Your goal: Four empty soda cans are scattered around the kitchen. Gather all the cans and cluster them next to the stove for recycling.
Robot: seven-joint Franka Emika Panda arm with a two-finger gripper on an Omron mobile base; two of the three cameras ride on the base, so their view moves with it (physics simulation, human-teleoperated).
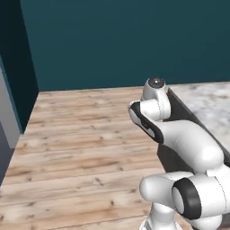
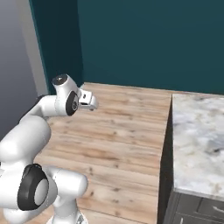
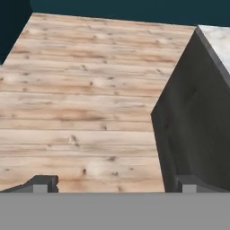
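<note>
Soda cans and stove are somewhere away from this corner; the robot seems in transit.
Its gripper (image 3: 112,182) is spread wide and holds nothing, tucked high over the wooden floor (image 1: 81,148), probably so the base can drive safely beside the marble counter (image 2: 199,140) and its dark cabinet side (image 3: 193,130).

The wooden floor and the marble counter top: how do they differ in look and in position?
The wooden floor is light brown with long planks and dark knots; the marble counter top is pale grey-white with cloudy veins. The floor lies low and wide across the room; the counter top sits higher, on a dark cabinet side, at the right. Both are flat, level, and carry no cans in these views.
</note>
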